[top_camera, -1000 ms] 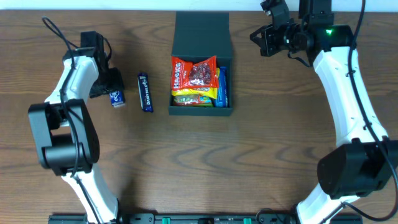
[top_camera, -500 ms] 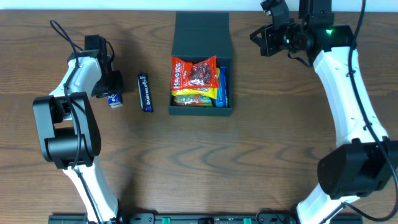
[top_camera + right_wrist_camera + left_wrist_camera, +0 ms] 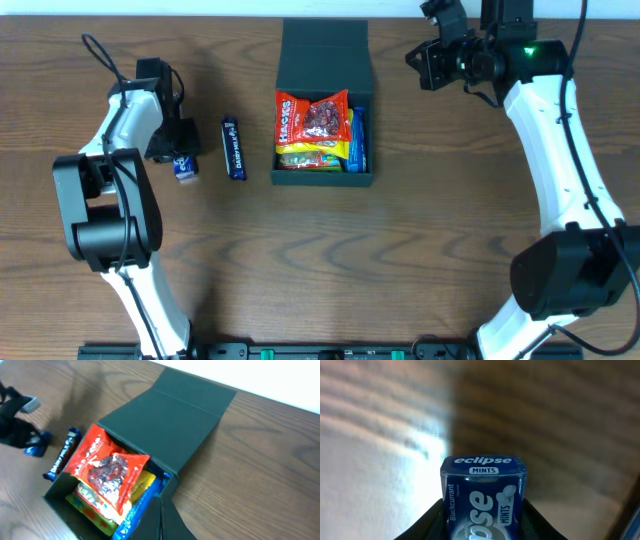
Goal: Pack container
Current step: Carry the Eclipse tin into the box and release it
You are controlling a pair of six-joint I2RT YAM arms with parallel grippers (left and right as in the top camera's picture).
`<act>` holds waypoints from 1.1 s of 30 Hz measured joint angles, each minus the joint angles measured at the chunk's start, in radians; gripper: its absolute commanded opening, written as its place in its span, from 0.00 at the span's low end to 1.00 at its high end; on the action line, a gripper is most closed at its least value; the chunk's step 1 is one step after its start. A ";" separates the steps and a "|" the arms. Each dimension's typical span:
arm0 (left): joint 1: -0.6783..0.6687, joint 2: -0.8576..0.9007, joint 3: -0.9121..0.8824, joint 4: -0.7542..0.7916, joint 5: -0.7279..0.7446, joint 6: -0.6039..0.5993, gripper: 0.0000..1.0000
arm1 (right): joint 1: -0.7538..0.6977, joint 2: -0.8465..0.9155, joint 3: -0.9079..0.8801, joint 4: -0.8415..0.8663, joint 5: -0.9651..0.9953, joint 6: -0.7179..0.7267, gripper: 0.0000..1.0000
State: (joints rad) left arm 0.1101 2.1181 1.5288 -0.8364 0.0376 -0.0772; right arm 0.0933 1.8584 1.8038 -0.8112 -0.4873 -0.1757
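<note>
**Open green box part-filled mid-table; left arm on mints, right arm off to the side**

Surface: brown wood-grain table [image 3: 400, 270], matte. In the left wrist view it is blurred, with a pale glare patch on the left. Room: only a white strip beyond the table's far edge, no detail.

The container [image 3: 325, 55] sits at centre-back of the table, with its flap lid open and lying flat away from the robot. Inside, a red snack packet [image 3: 312, 118] lies on top, a yellow packet [image 3: 345, 150] is under it and a blue packet [image 3: 360, 140] stands along the right wall.

Left of the box, apart from it, a dark blue chocolate bar [image 3: 234, 149] lies on the wood. Further left is the mints pack [image 3: 482, 495], blue, reading "eclipse MINTS".

The left gripper [image 3: 180, 155] is clenched on the mints pack, with dark fingers [image 3: 427, 520] pressed to both its sides. The right gripper [image 3: 418, 58] hangs right of the lid, not touching the box. In its own view the fingers meet along a thin seam, closed on nothing.

Hard to tell:
- The bottom of the mints pack is cut off by the frame.
- Cannot tell if the pack is lifted or on the table.
- The left fingers show only as dark slivers.
- The lower packets in the box are mostly hidden under the red one, labels unreadable.
- The box's near corner is cut off in the right wrist view.
</note>
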 measured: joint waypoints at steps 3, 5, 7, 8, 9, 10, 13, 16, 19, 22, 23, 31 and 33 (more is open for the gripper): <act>-0.017 -0.023 0.031 -0.041 0.010 0.003 0.06 | -0.001 0.000 0.000 0.004 0.020 0.000 0.02; -0.042 -0.071 0.048 -0.040 0.022 0.007 0.06 | -0.002 0.000 0.000 0.005 0.028 0.000 0.02; -0.086 -0.148 0.063 -0.021 0.041 0.001 0.06 | -0.006 0.000 0.000 0.007 0.032 0.000 0.02; -0.111 -0.181 0.074 -0.013 0.052 -0.008 0.06 | -0.008 0.000 0.000 0.007 0.034 0.000 0.02; -0.149 -0.220 0.087 0.003 0.062 -0.040 0.06 | -0.013 0.000 0.000 0.007 0.035 0.000 0.01; -0.177 -0.239 0.096 0.008 0.069 -0.066 0.06 | -0.018 0.000 0.000 0.007 0.035 0.000 0.02; -0.290 -0.263 0.109 0.008 0.089 -0.155 0.06 | -0.031 0.000 0.000 0.007 0.036 0.000 0.01; -0.407 -0.240 0.108 0.014 0.098 -0.124 0.06 | -0.037 0.000 0.000 0.007 0.037 0.000 0.02; -0.503 -0.231 0.106 0.027 0.110 0.120 0.11 | -0.038 0.000 0.000 0.008 0.039 0.000 0.01; -0.563 -0.231 0.106 0.027 0.110 0.414 0.11 | -0.038 0.000 0.000 0.007 0.039 0.000 0.02; -0.578 -0.231 0.106 0.027 0.106 0.513 0.11 | -0.038 0.000 0.000 0.007 0.039 0.000 0.02; -0.584 -0.231 0.106 -0.007 0.090 1.030 0.10 | -0.038 0.000 0.000 0.003 0.039 0.000 0.02; -0.582 -0.231 0.106 -0.024 0.090 1.103 0.19 | -0.038 0.000 0.000 0.003 0.039 0.000 0.02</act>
State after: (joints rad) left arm -0.4721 1.8870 1.6348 -0.8608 0.1276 1.0260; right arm 0.0555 1.8584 1.8038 -0.8085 -0.4480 -0.1757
